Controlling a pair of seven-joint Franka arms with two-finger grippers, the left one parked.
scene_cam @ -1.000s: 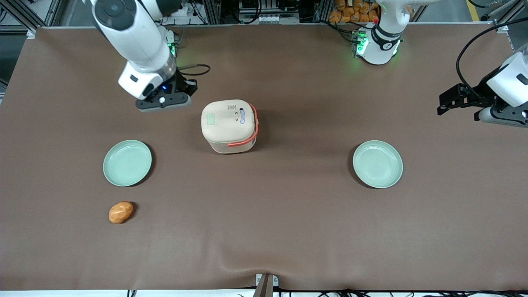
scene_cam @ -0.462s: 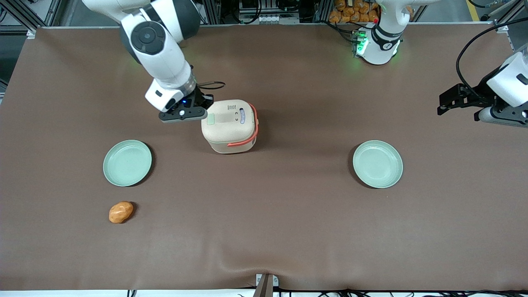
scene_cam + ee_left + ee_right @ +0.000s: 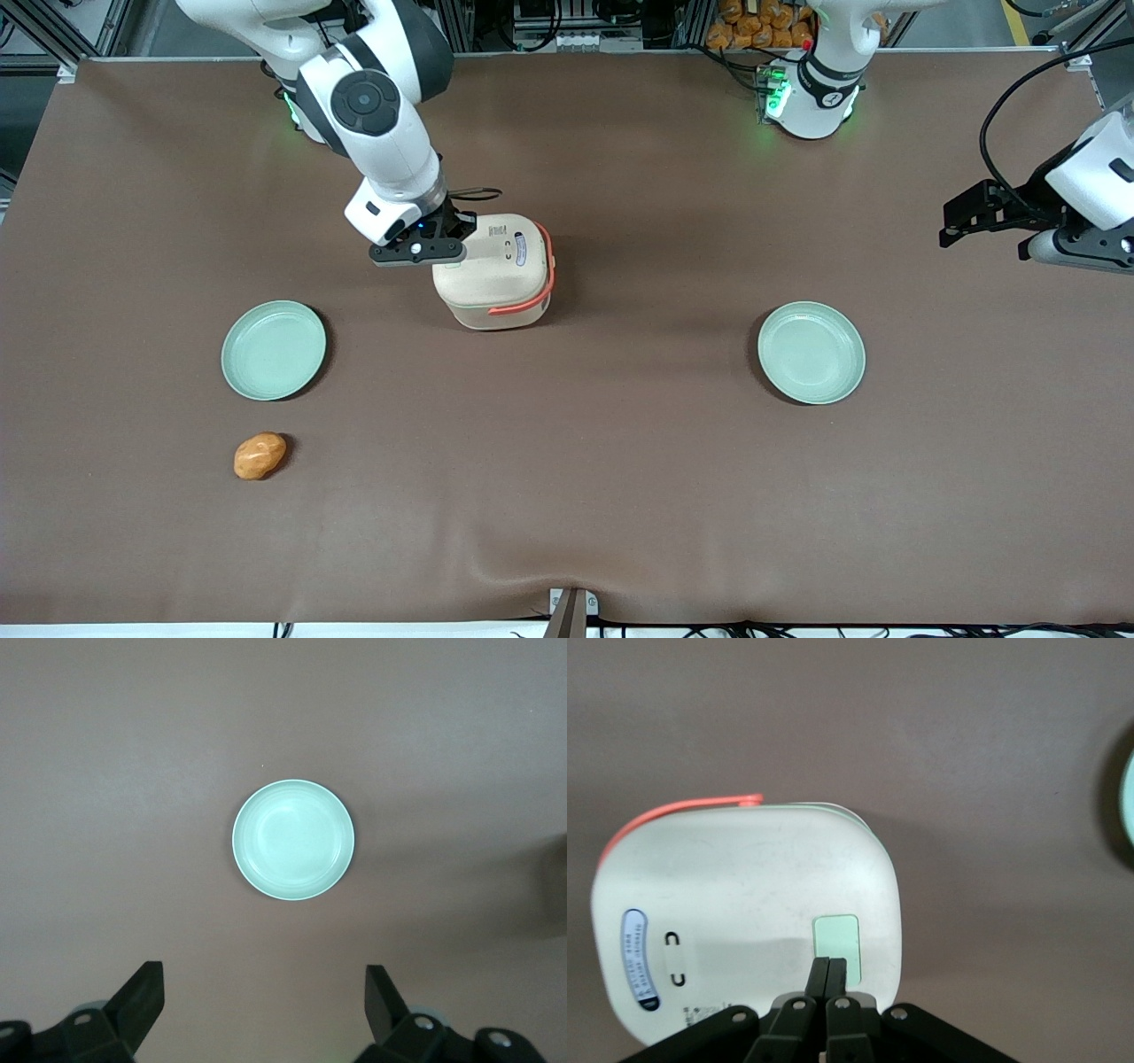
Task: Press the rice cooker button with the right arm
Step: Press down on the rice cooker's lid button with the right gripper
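Brown table (image 3: 620, 496): claw (image 3: 829, 967) now over rice cooker (image 3: 496, 275).

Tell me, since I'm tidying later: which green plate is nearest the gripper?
The plate beside the bread roll; the gripper sits over the rice cooker.

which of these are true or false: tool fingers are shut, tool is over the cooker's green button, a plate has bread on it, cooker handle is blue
1. The tool has its fingers shut together. True.
2. The tool is above the pale green button on the rice cooker. True.
3. A plate holds the bread roll. False: the roll lies on the table, nearer the front camera than that plate, and both plates are bare.
4. The cooker's handle is blue. False: it is coral-orange.
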